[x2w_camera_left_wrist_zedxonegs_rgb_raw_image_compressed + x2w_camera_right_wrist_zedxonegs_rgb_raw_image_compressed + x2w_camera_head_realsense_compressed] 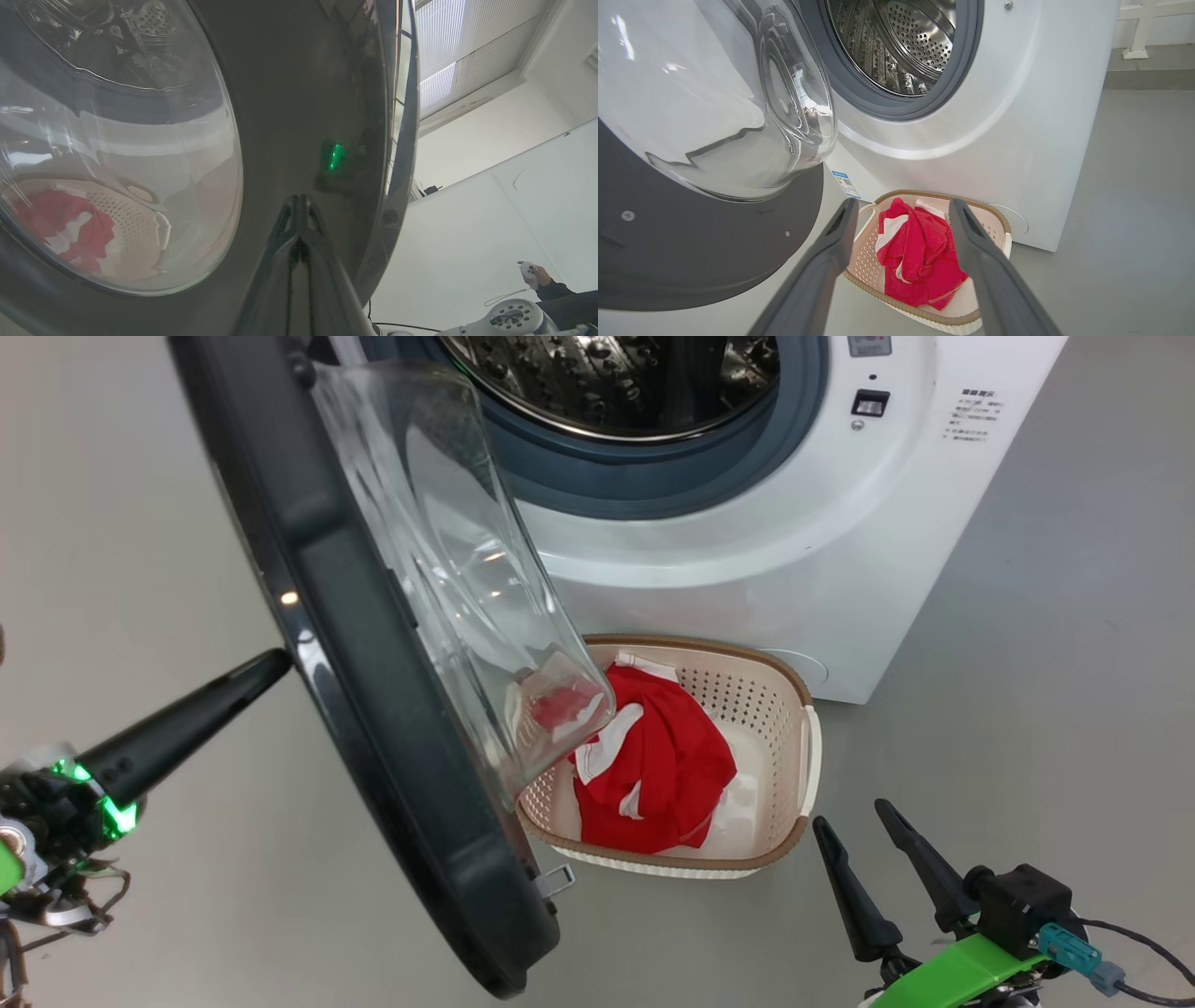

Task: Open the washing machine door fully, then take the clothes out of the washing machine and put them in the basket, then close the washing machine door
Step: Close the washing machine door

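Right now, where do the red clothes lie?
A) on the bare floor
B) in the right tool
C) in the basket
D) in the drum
C: the clothes lie heaped inside the basket that stands in front of the washer, and the right tool is open beside it and holds nothing.
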